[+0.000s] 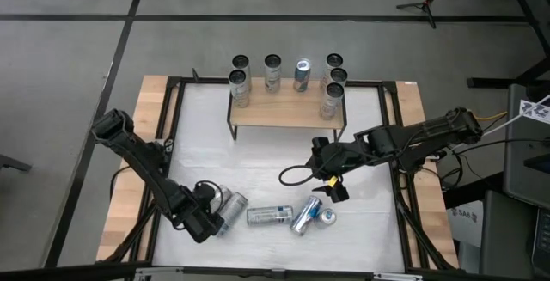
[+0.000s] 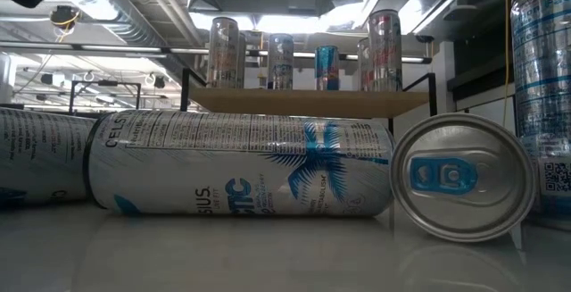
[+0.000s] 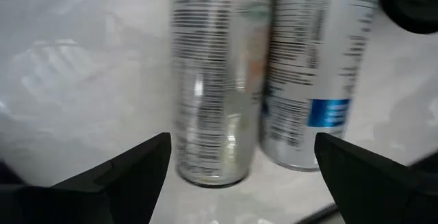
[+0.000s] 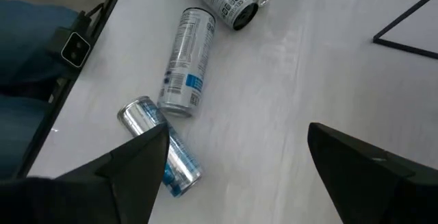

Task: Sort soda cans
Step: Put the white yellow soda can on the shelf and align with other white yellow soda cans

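Note:
Several soda cans (image 1: 272, 73) stand upright on the wooden shelf (image 1: 284, 113) at the table's far side. More silver cans lie on their sides near the front edge. Two of them lie side by side (image 1: 230, 204), one with a blue patch (image 3: 311, 73) and one plain (image 3: 212, 80). A third (image 1: 269, 216) and a fourth (image 1: 305, 215) lie to their right, beside a can (image 1: 327, 217) showing its blue-tabbed top. My left gripper (image 3: 243, 148) hangs open, pointing down over the pair's ends. My right gripper (image 4: 236, 138) is open above the table, right of the middle.
A black cable loop (image 1: 292, 176) sticks out from my right gripper above the white tabletop. A black frame (image 1: 391, 135) borders the table. In the right wrist view, a person's blue trouser leg (image 4: 27, 53) shows beyond the table edge.

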You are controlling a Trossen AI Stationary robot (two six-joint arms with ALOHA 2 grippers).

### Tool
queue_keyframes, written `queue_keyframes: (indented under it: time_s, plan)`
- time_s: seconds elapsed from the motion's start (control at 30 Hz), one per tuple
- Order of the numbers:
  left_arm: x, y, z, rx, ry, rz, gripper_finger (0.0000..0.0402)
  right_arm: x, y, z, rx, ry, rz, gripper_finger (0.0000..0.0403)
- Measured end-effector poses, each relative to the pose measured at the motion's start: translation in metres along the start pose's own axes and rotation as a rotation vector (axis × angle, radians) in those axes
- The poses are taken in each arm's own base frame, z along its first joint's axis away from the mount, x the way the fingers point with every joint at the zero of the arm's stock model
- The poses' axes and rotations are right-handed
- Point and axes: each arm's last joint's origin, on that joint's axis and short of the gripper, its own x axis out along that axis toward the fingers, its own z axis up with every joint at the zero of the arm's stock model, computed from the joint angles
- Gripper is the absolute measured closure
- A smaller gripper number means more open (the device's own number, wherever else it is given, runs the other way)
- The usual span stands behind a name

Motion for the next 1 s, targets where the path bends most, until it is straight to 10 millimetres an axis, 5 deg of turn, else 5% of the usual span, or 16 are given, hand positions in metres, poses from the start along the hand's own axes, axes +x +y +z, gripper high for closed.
queue_keyframes:
  time_s: [0.53,1.0]
  plan:
    - [0.001,0.004,-0.009,-0.002,-0.130,-0.014,0.0048,0.000,0.000,0.000,-0.001,0.001,0.000,0.0059]
    - [0.039,-0.001,-0.014,0.013,-0.173,0.123,0.0048,0.000,0.000,0.000,-0.001,0.002,0.000,0.0059]
